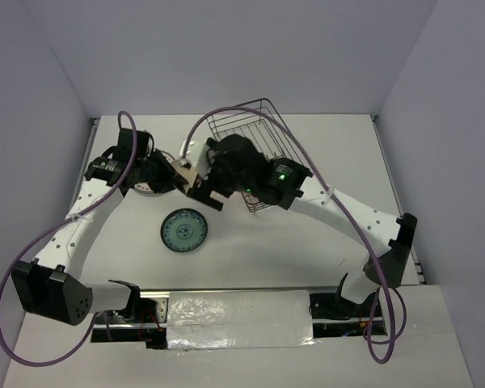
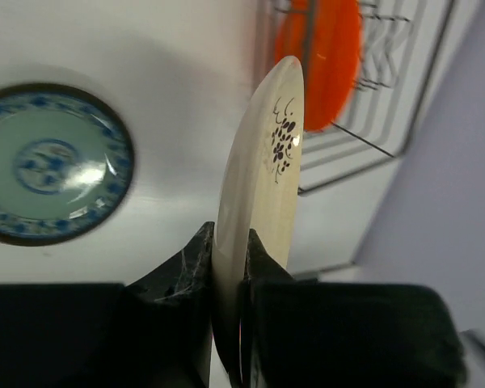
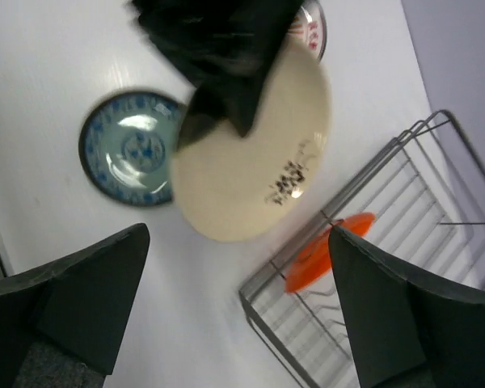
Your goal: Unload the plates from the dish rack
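My left gripper point(image 2: 230, 236) is shut on the edge of a cream plate point(image 2: 263, 153) with a small dark flower mark and holds it on edge above the table, left of the dish rack point(image 2: 392, 97). The same plate shows in the right wrist view point(image 3: 246, 158) and the top view point(image 1: 200, 187). A solid orange plate point(image 2: 331, 48) stands in the rack and also shows in the right wrist view point(image 3: 327, 252). My right gripper point(image 3: 242, 303) is open and empty, hovering left of the rack. In the top view the left gripper point(image 1: 176, 174) and right gripper point(image 1: 222, 174) are close together beside the rack point(image 1: 263, 133).
A blue-and-green patterned plate point(image 1: 184, 230) lies flat on the table in front of the grippers; it also shows in the left wrist view point(image 2: 48, 162) and the right wrist view point(image 3: 129, 145). A white plate with red marks point(image 3: 311, 28) lies beneath the left arm. White walls enclose the table.
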